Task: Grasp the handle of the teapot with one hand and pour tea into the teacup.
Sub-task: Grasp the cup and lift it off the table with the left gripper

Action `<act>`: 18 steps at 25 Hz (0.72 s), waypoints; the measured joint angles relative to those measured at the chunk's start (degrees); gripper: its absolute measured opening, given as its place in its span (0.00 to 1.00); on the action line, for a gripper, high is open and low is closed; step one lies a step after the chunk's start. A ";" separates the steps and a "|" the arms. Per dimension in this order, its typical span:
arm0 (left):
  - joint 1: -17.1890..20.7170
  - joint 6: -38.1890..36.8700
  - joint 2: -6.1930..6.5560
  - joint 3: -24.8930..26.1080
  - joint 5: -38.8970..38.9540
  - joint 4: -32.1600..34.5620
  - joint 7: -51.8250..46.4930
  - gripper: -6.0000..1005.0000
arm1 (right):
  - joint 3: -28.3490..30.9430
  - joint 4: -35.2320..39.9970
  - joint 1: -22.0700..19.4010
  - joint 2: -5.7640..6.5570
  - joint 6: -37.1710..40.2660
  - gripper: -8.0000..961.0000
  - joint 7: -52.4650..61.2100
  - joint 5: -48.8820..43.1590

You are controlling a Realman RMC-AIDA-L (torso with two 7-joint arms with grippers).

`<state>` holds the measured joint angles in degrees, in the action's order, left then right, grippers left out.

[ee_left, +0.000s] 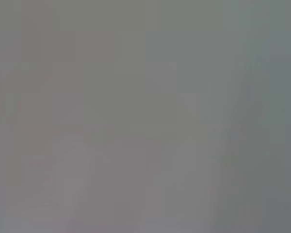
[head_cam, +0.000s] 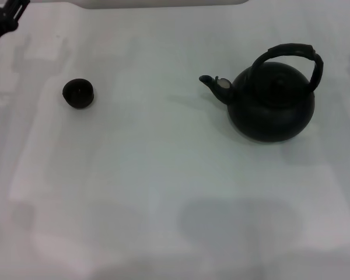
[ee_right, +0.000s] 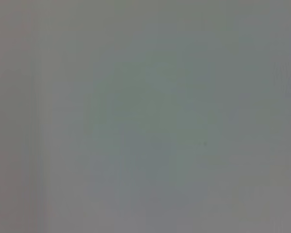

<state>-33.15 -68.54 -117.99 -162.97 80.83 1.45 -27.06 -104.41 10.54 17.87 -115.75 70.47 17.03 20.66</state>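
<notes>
The large round black teapot (head_cam: 272, 100) stands upright on the white table at the right of the head view. Its short spout (head_cam: 214, 85), with a pale spot, points left toward the cup. The thick black arched handle (head_cam: 290, 53) spans its top and nothing holds it. The small dark teacup (head_cam: 78, 93) stands upright at the left, far from the pot. No tea stream shows. A dark part of my left arm or gripper (head_cam: 4, 17) sits at the far left corner, away from the cup. My right gripper is out of view. Both wrist views show only plain grey surface.
The white table (head_cam: 163, 192) spreads wide between and in front of the cup and the pot. A pale edge (head_cam: 163, 3) runs along the table's far side. A soft shadow (head_cam: 233, 224) lies on the table near the front.
</notes>
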 joint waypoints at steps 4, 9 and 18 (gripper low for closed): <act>-3.78 3.28 0.11 0.00 -8.69 -8.40 -15.45 0.88 | 0.17 0.00 -0.06 0.00 -0.24 0.91 0.01 0.00; -8.36 4.82 -0.03 0.01 -19.83 -17.37 -26.09 0.88 | 0.43 0.00 0.21 0.00 -1.46 0.91 0.02 0.06; -16.31 4.33 1.44 -0.07 -47.36 -28.97 -48.41 0.88 | 0.45 0.00 0.10 0.00 -2.24 0.91 0.02 0.09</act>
<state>-49.46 -64.22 -116.55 -163.04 33.47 -27.52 -75.48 -103.96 10.55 17.96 -115.75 68.23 17.05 20.75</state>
